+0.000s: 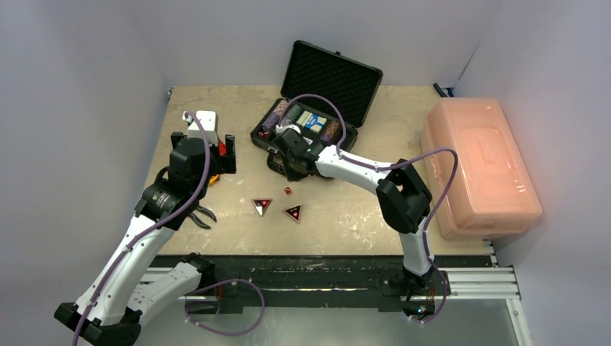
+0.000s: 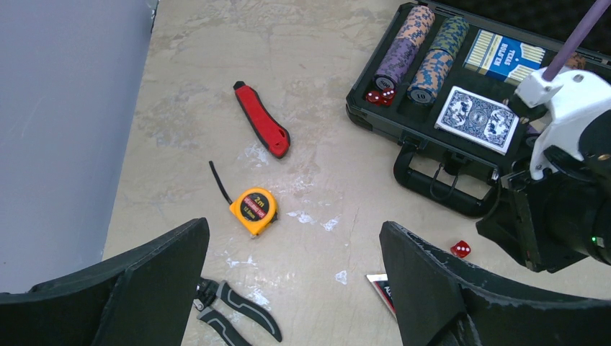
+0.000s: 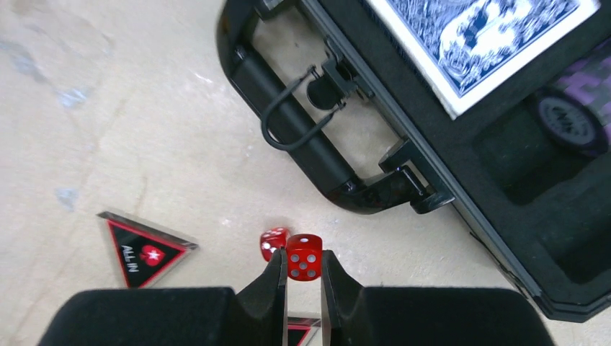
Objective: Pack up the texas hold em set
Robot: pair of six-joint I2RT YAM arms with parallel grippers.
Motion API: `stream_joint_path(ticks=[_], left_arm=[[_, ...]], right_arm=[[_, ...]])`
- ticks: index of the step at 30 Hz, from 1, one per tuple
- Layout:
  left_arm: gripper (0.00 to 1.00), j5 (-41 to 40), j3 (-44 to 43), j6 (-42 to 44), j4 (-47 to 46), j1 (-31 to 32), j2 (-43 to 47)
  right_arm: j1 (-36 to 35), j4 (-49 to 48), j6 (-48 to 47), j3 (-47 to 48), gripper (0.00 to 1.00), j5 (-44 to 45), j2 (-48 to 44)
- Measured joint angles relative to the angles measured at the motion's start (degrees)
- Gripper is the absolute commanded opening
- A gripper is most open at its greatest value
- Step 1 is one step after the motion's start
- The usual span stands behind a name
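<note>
soft, even overhead light, faint shadows, washed-out glare on the pink bin (image 1: pixel 479 166), mild wrist-view edge distortion
</note>
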State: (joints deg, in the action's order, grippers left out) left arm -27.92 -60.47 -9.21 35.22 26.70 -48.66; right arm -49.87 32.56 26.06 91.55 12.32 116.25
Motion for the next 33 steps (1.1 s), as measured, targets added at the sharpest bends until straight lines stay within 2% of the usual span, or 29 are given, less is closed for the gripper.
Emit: stream_joint_path(ticks=[14,33], left_arm=[[0.88,0.0,0.2,0.0,0.0,0.0,0.0],[0.88,0.0,0.2,0.0,0.0,0.0,-0.1]], right_arm=[[1.1,1.6,-1.3,5.0,0.0,2.6,-2.8],[10.0,2.5,-3.2,5.1,0.0,3.3,-2.6]])
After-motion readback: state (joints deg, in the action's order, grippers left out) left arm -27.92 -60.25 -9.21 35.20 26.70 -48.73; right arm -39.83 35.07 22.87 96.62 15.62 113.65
